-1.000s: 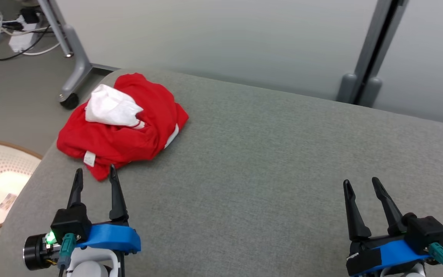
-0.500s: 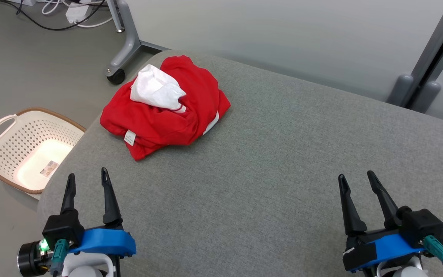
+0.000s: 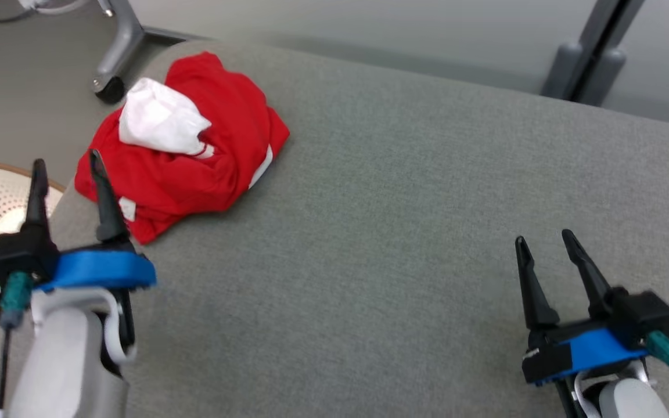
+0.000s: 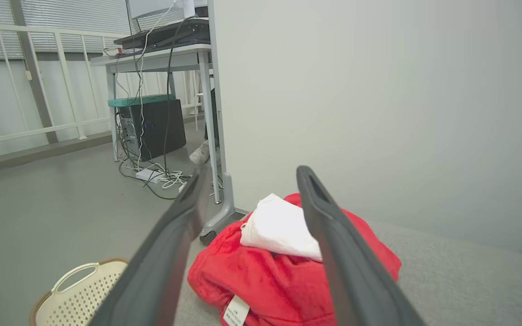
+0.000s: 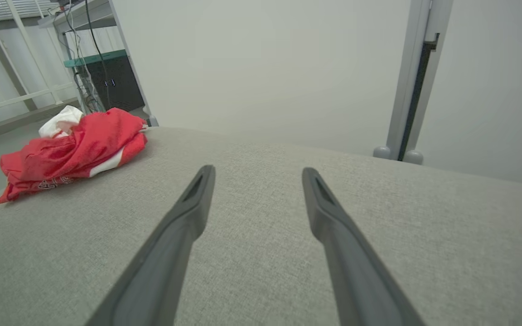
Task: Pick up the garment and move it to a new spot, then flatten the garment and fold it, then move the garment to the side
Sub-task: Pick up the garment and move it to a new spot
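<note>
Cushion (image 3: pixel 404 203) stretched bare ahead of right gripper (image 3: pixel 545 238). Garment (image 3: pixel 195 168) lay bunched just ahead of left gripper (image 3: pixel 66 161), well apart from right. I held both released, jaws wide: left lined up for first grab, right idle, I judged.

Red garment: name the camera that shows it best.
Head view: the whole red garment shows from above, a finger of the left hand crossing its edge. Left wrist view is closer, but a finger covers part and the frame crops it. Right wrist view shows it small, side-on.
</note>
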